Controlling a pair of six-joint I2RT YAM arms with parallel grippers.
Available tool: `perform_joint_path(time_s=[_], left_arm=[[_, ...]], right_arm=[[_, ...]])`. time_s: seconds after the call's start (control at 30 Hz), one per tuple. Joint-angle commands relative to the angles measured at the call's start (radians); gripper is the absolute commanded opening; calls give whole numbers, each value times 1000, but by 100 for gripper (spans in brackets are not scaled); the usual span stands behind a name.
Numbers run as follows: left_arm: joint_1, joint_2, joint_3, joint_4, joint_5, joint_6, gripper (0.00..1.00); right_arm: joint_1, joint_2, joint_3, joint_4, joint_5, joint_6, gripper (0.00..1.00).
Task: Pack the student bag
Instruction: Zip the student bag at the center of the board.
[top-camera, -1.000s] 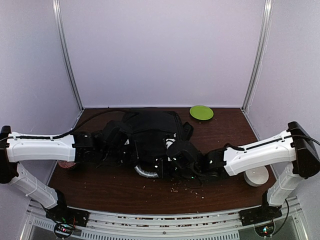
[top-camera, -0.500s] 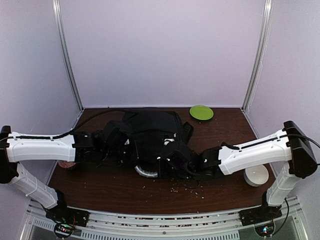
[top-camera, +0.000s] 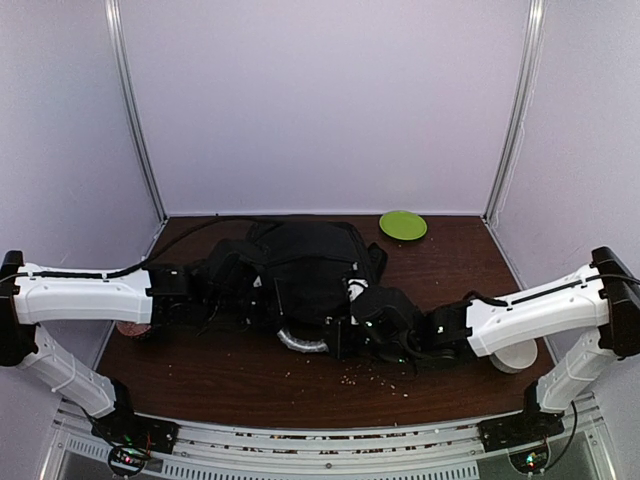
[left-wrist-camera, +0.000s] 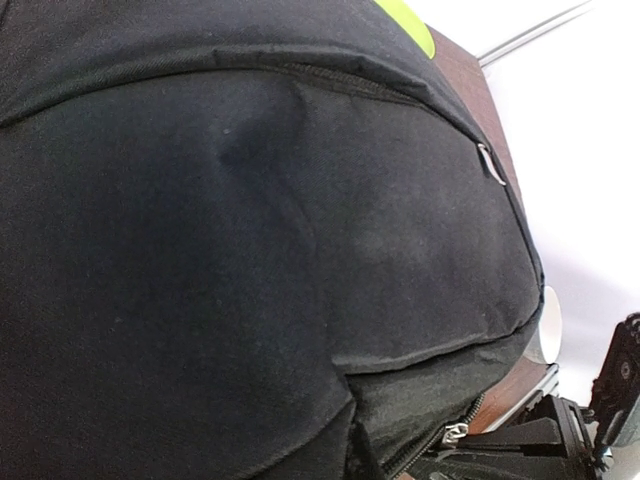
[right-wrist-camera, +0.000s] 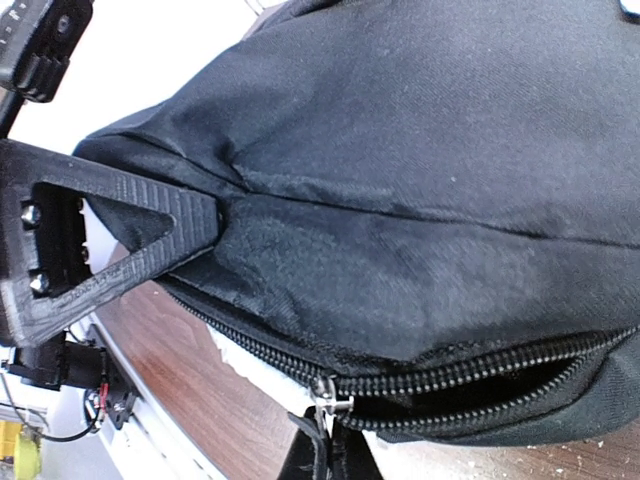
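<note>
Top view evenly lit, sharp. Wrist views: background blown out white at 3 o'clock (left), 11 o'clock (right). Close student bag (left-wrist-camera: 250, 250) fabric dark, slightly soft.

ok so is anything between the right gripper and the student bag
nothing visible does: the right gripper is shut on the student bag's zipper pull, so it touches the bag directly with no object between them

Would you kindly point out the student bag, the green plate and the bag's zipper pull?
student bag (top-camera: 305, 262): top external view, middle of its black fabric.
green plate (top-camera: 403, 225): top external view, its centre.
zipper pull (right-wrist-camera: 328, 392): right wrist view, metal slider.
</note>
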Motion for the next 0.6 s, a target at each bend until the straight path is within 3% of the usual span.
perform_joint_path(time_s=[0.0,0.37,0.57], left_arm=[[19,-19,14,34,-70,33,0],[19,12,-45,61,-41,10,0],[20,-5,-67,47,-63,14,0]], right_arm=[[-39,-68,-107,-14,42,40,0],[-135,-108,-293,197,-56,155,0],[-179,-138,-361,229,-40,197,0]])
